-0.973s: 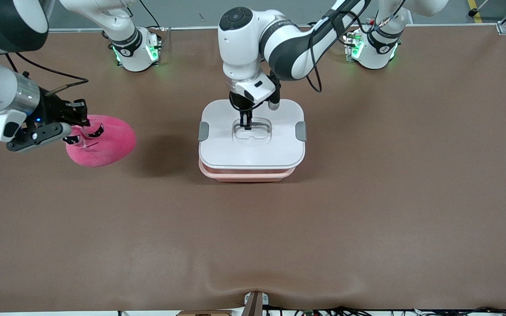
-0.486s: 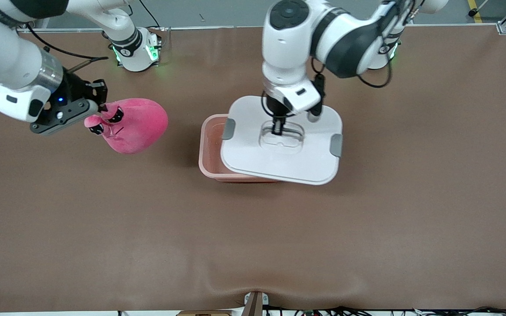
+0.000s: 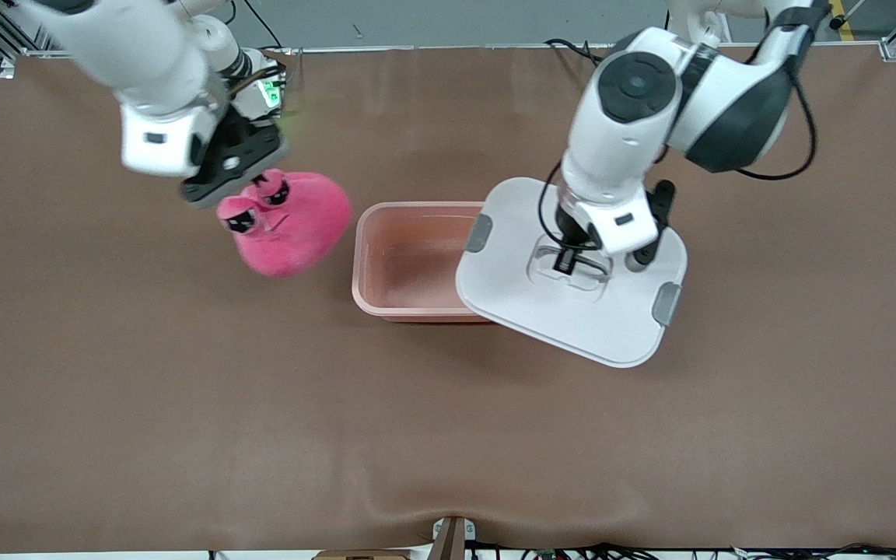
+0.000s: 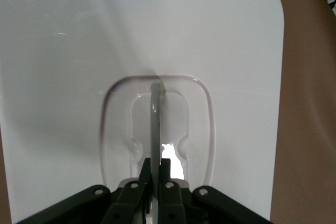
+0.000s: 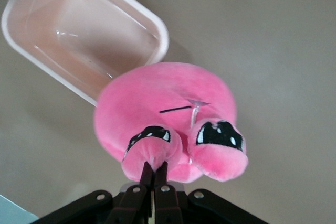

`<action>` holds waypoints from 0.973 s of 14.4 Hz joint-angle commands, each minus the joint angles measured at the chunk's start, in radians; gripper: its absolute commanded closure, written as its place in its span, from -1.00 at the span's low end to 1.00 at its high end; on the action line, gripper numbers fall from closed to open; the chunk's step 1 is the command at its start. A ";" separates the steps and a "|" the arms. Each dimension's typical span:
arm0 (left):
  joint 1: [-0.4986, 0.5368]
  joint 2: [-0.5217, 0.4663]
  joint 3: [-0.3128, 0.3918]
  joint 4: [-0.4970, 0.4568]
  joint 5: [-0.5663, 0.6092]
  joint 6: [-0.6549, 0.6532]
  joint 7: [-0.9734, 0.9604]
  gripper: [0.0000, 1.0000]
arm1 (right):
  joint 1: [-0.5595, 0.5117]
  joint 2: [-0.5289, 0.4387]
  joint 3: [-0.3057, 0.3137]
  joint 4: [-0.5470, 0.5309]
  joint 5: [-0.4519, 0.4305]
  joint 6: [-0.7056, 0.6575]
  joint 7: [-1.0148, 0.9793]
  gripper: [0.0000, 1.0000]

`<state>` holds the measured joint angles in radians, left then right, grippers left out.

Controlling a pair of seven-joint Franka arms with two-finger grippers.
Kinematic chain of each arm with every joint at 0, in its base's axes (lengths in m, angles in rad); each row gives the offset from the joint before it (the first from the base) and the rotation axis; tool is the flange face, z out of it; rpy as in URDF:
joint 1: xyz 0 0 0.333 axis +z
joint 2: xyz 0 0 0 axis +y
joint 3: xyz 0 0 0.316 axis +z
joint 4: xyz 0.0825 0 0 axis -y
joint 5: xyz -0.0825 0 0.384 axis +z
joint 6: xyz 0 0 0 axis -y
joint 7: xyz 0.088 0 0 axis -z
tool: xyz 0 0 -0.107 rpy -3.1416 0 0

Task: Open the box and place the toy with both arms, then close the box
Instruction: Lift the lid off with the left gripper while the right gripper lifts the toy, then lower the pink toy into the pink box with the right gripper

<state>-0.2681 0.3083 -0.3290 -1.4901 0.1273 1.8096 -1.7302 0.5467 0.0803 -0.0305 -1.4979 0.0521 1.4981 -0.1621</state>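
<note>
The pale pink tub (image 3: 409,264) stands open in the middle of the table and shows in the right wrist view (image 5: 79,35). My left gripper (image 3: 568,260) is shut on the clear handle (image 4: 155,124) of the white lid (image 3: 572,311) and holds the lid in the air, tilted, over the tub's edge toward the left arm's end. My right gripper (image 3: 250,202) is shut on a lobe of the bright pink plush toy (image 3: 292,222) and holds it in the air beside the tub, toward the right arm's end. In the right wrist view the toy (image 5: 163,108) hangs from my right gripper (image 5: 156,169).
Brown table surface (image 3: 448,428) all around. The arm bases with green lights (image 3: 261,89) stand along the table's far edge. A small fixture (image 3: 452,537) sits at the table's near edge.
My left gripper lifted the lid off the tub and carried it toward the left arm's end. My right gripper lifted the toy and moved it toward the tub.
</note>
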 commanded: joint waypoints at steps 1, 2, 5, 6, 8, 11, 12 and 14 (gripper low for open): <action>0.076 -0.020 -0.002 0.013 -0.031 -0.062 0.156 1.00 | 0.116 0.024 -0.008 0.021 -0.028 0.030 0.013 1.00; 0.096 -0.015 -0.001 0.013 -0.031 -0.075 0.205 1.00 | 0.149 0.026 -0.008 0.021 -0.026 0.043 0.004 1.00; 0.148 0.008 0.002 0.008 -0.035 -0.075 0.250 1.00 | 0.229 0.056 -0.009 0.019 -0.038 0.085 -0.074 1.00; 0.153 0.017 0.002 0.008 -0.040 -0.073 0.251 1.00 | 0.254 0.068 -0.008 0.019 -0.079 0.100 -0.123 1.00; 0.159 0.034 0.002 0.010 -0.043 -0.069 0.251 1.00 | 0.274 0.084 -0.008 0.019 -0.148 0.105 -0.178 1.00; 0.196 0.043 0.002 0.005 -0.046 -0.068 0.265 1.00 | 0.295 0.113 -0.008 0.021 -0.190 0.114 -0.340 1.00; 0.204 0.044 0.002 0.001 -0.049 -0.068 0.273 1.00 | 0.303 0.121 -0.008 0.021 -0.192 0.131 -0.397 1.00; 0.236 0.058 0.002 -0.001 -0.049 -0.068 0.278 1.00 | 0.315 0.139 -0.008 0.021 -0.195 0.154 -0.479 1.00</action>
<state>-0.0659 0.3633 -0.3222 -1.4925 0.0999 1.7495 -1.4774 0.8362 0.1989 -0.0283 -1.4984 -0.1134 1.6432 -0.5576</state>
